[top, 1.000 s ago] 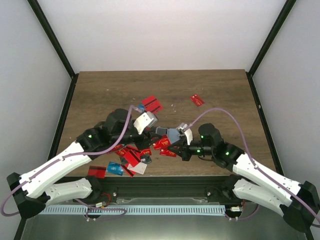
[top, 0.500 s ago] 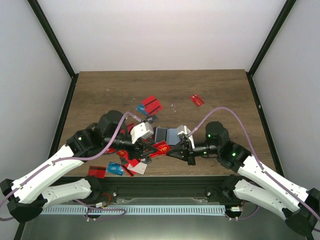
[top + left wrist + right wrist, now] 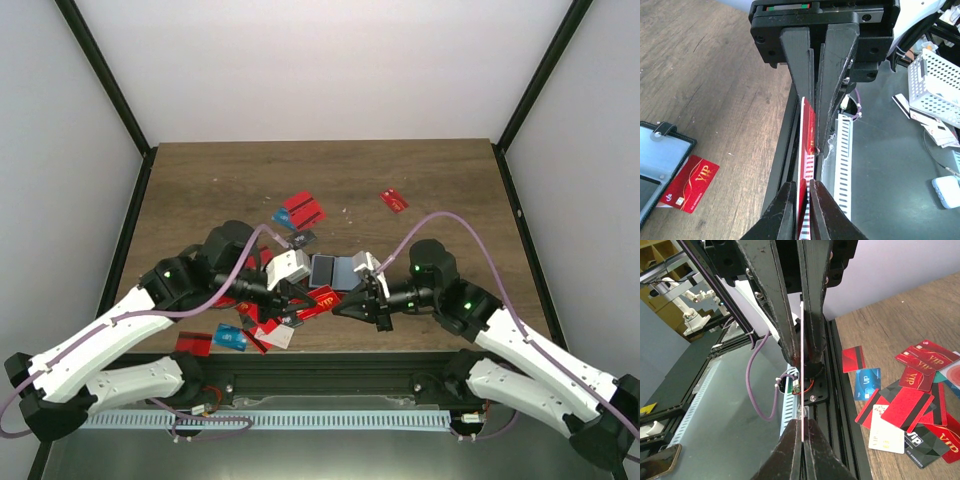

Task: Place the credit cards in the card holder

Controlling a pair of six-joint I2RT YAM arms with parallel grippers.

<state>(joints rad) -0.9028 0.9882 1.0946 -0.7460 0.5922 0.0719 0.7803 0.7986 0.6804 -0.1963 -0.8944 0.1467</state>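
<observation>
The card holder [image 3: 335, 271] lies unfolded, pockets up, on the table [image 3: 220, 190], its long axis running left to right. Both arms crowd the holder's near side. The left gripper [image 3: 807, 186] is just near-left of it, jaws pressed together on a red card [image 3: 810, 130] held edge-on. The card's length runs along the fingers and reaches across to the right gripper's fingers. The right gripper [image 3: 803, 425] sits just near-right of the holder, fingers clamped on a pale sliver [image 3: 802, 385]. It is the same card seen edge-on.

The coming move likely turns on swinging the left gripper's card round to face the pockets. The loose credit cards [image 3: 265, 315] heap near-left of the holder, close to the table's edge, so room there is tight. A VIP card [image 3: 690, 182] touches the holder's near edge, possibly tucked under. Beyond the holder there is open wood, apart from a few stray cards [image 3: 303, 210].
</observation>
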